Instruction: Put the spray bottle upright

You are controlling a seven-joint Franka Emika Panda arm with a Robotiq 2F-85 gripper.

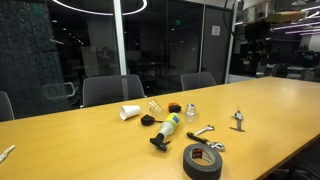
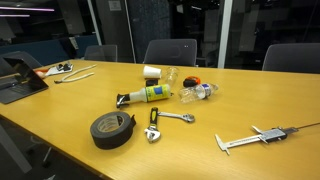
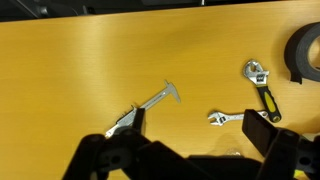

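The black tape roll (image 1: 202, 160) lies foremost. Beyond it the spray bottle (image 1: 168, 127) is found on its side, ungrasped. The gripper (image 3: 190, 150), seemingly spread wide and empty, is held well apart from it; righting is not yet done.

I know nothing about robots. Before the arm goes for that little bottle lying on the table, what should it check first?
1. Target found: ok. The spray bottle lies on its side on the table.
2. Ready to grasp: ok. The gripper has its jaws wide apart with nothing between them.
3. Lined up over the bottle: not ok. The wrist view shows the caliper, two wrenches and the tape roll, not the bottle.
4. Room around it: not ok. The paper cup and a clear bottle sit close by.
5. How full the bottle is: cannot tell.
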